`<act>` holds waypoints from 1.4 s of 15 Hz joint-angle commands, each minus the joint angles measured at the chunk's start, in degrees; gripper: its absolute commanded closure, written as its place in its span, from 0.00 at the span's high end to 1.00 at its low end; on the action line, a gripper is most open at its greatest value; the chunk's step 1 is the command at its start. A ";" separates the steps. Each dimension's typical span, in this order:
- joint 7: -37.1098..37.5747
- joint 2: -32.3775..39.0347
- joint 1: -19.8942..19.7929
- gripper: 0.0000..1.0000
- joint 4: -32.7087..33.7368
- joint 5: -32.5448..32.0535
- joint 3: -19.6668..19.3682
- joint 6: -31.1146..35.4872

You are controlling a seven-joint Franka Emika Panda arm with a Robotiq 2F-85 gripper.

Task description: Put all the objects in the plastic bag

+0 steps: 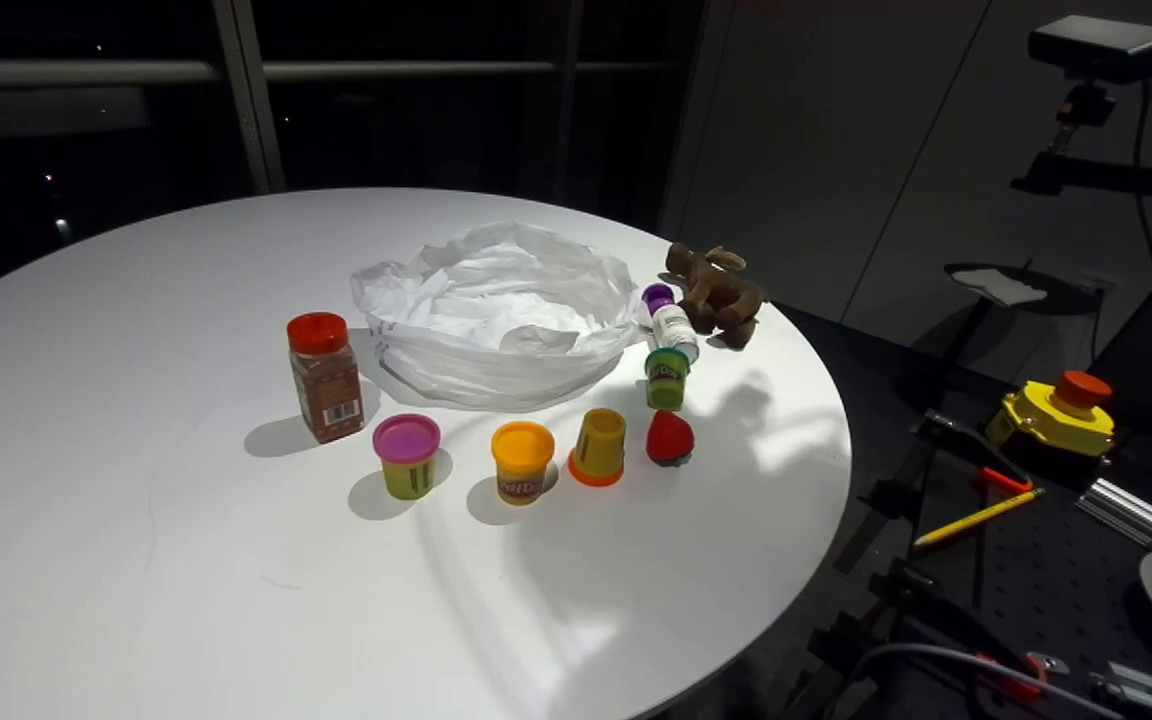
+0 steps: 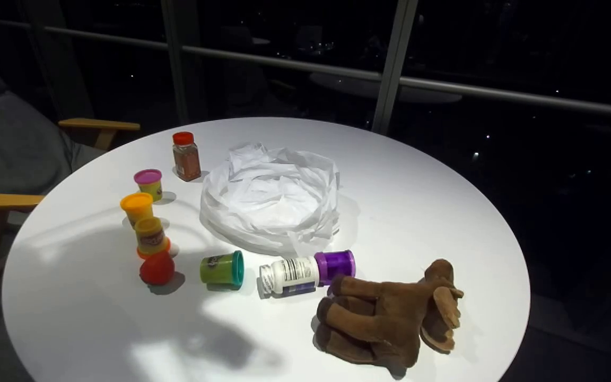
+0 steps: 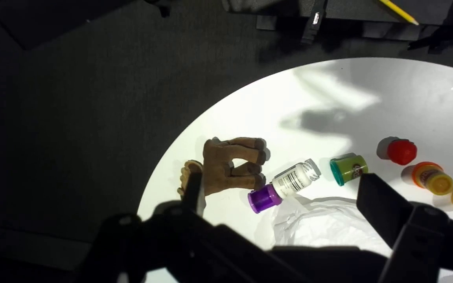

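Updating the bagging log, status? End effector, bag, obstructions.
End effector open, holding nothing. Plastic bag spread open, nothing visibly bagged. Possible grasp snag: white bottle, purple tub and plush toy bunched together.

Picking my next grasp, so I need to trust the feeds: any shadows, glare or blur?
Wrist view: the gripper is nearly black with soft edges, and a blotchy shadow lies among bright patches on the table. Both exterior views: the inside of the plastic bag looks almost washed out, and a broad shadow lies near the red toy piece.
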 commanded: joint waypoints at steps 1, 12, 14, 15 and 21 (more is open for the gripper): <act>2.74 9.06 3.77 1.00 5.03 1.78 2.99 0.37; 7.72 44.78 14.47 1.00 26.43 6.44 13.74 2.69; 8.65 50.07 15.79 1.00 30.68 8.18 14.39 4.31; 9.49 52.21 16.34 1.00 32.42 9.46 14.60 5.63; 20.89 63.10 21.80 1.00 37.42 9.02 13.30 17.18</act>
